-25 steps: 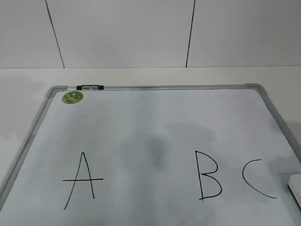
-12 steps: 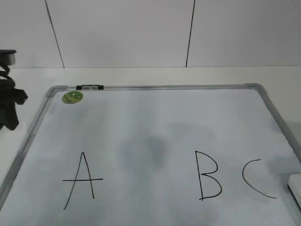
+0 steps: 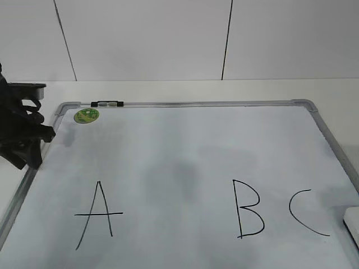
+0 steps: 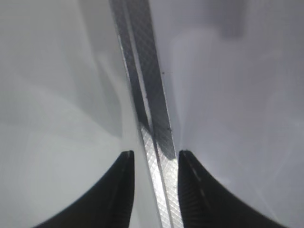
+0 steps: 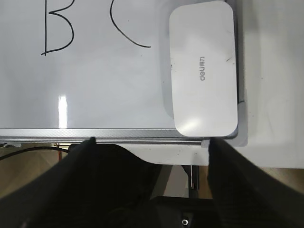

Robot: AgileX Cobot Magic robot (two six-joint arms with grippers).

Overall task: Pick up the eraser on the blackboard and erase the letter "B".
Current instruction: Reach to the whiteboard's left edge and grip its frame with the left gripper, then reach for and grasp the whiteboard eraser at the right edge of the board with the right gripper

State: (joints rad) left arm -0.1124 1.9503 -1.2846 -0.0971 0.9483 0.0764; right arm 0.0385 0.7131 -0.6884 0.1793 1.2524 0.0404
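White tabletop backs onto a pale panelled wall with two dark seams. One blackboard lies flat and fills most of the exterior frame: white surface, grey metal frame. Three handwritten letters sit in a row across its lower half: "A" lower left, the letter "B" right of centre, "C" further right. One round green sticker sits in the board's upper left corner, with one small black-and-silver clip on the top frame rail just beside it. One eraser, cut off at the lower right edge in the exterior view; right wrist view shows it lying on the board just beside "C", against the frame edge, apart from "B". Only "C" lies between the eraser and "B". Left gripper is at mid-left of the exterior frame over the board's left frame rail, fingers apart, one either side of the rail, holding nothing. Right gripper is at the bottom of its wrist view, fingers spread wide, short of the eraser, holding nothing.
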